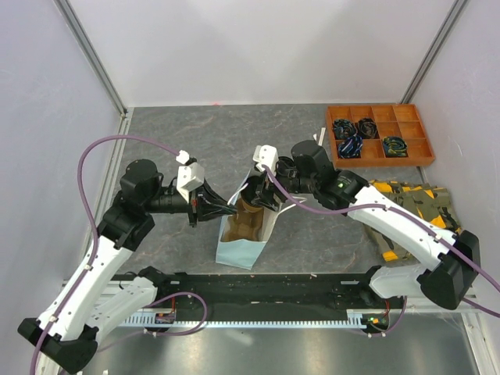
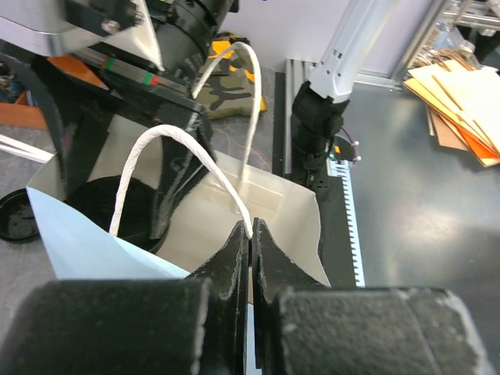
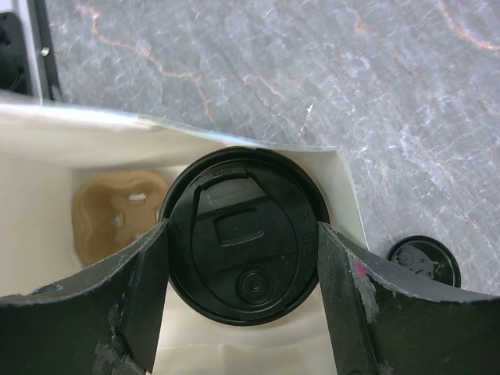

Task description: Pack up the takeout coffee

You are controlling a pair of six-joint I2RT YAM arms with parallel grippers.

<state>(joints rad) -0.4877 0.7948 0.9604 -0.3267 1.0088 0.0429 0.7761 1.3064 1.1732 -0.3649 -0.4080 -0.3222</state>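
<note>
Light-blue paper bag (image 1: 237,251) stands mid-worktop, toward the near edge. The left gripper (image 2: 250,234) is pinched flat on its rim at a white handle (image 2: 180,141), apparently to hold the mouth open. The right gripper (image 3: 242,258) clasps the takeout coffee (image 3: 246,234) by its lid inside the bag, beside the pulp carrier (image 3: 117,215). The cup body is hidden, so whether it is seated cannot be told.
</note>
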